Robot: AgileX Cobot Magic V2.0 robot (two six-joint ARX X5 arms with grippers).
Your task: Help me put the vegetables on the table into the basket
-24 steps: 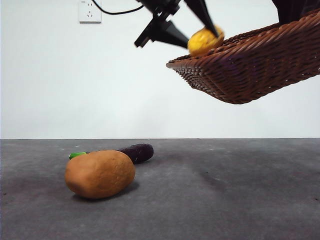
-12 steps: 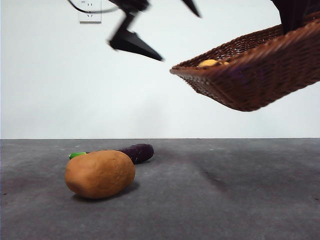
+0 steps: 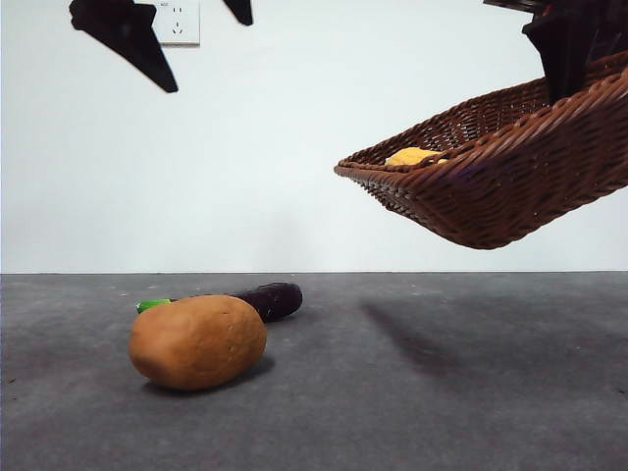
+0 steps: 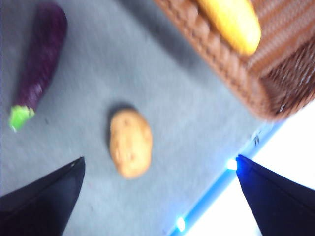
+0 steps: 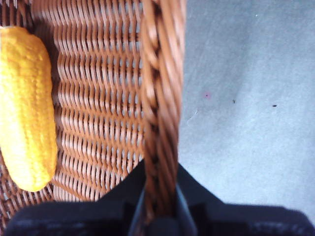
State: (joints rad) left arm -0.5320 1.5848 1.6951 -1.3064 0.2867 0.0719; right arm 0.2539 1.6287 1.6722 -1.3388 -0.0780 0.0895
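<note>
The brown wicker basket [image 3: 510,167] hangs tilted in the air at the right, held by its rim [image 5: 160,98] in my shut right gripper [image 5: 160,206]. The yellow corn cob [image 3: 412,156] lies inside it, also seen in the right wrist view [image 5: 27,108] and the left wrist view [image 4: 231,22]. My left gripper [image 3: 186,44] is open and empty, high at the upper left. On the table [image 3: 442,392] lie the orange-brown potato [image 3: 198,341] [image 4: 130,142] and, behind it, the dark purple eggplant [image 3: 263,299] [image 4: 38,59] with its green stem.
A white wall with a power socket [image 3: 177,22] stands behind the table. The table's edge with a blue strip [image 4: 216,196] shows in the left wrist view.
My left gripper let the corn cob go into the basket, opened, and moved to the left. The basket shifted slightly and stays held in the air.
</note>
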